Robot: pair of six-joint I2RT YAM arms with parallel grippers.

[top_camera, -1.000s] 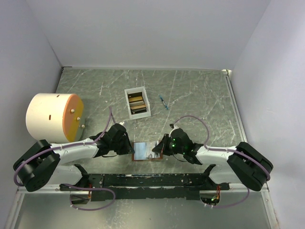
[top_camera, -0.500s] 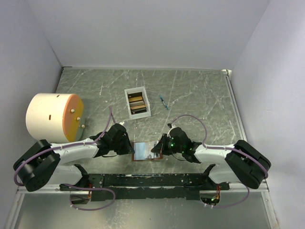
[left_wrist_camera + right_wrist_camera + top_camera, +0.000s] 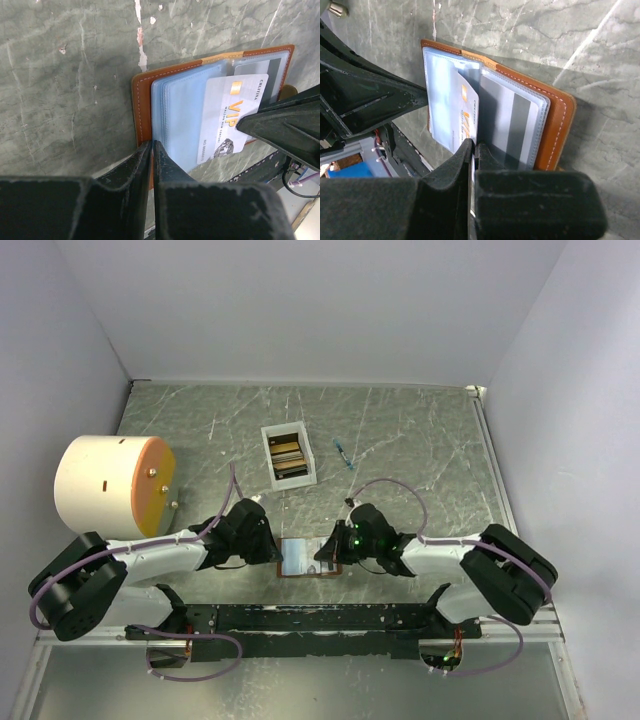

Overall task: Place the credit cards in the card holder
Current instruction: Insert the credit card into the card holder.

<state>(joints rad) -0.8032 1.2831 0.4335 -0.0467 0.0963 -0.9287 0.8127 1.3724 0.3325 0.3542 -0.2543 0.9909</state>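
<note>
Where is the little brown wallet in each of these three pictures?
Top external: the card holder lies open, low and centre.
Left wrist: upper right, its brown edge pinched by the left gripper.
Right wrist: centre, spread open beyond the right gripper, which pinches a pale card.
Shared landmark: the left gripper, left of the holder from above, a dark shape at left in the right wrist view.

Left arm: stretched low toward centre; left gripper pinched nearly closed on the card holder edge. Right arm: mirrored, low, reaching inward; right gripper closed tight on a credit card.
</note>
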